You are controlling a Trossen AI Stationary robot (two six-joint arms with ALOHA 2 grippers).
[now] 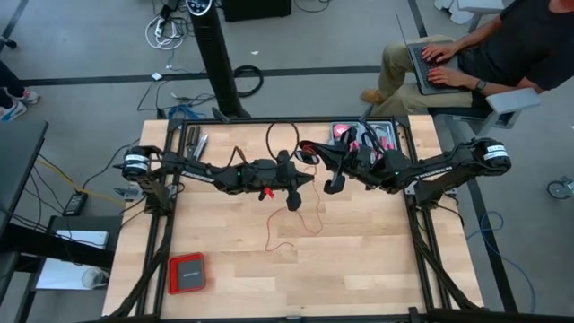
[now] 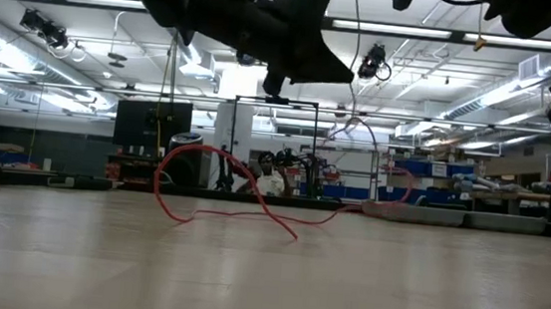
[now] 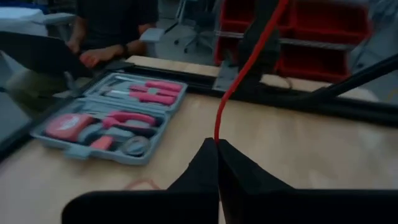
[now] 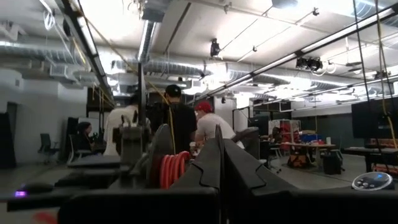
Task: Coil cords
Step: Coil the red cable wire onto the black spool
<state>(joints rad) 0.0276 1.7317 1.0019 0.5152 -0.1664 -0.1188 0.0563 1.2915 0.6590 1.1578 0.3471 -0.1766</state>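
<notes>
Left gripper [image 3: 217,144] pinched shut on red cord [image 3: 239,78] — cord rose straight from fingertips; right gripper [image 4: 219,144] shut, empty — farther away.

Left pincer [image 3: 217,144] is pressed tight together on the thin red wire-like cord [image 3: 245,68], which climbs straight up from the fingertips and out of frame. Beyond, on the pale wooden surface [image 3: 311,146], a grey plastic tool tray [image 3: 112,121] lies open with red-handled tools. Behind it, a person's hand [image 3: 93,57] rests on a laptop.
</notes>
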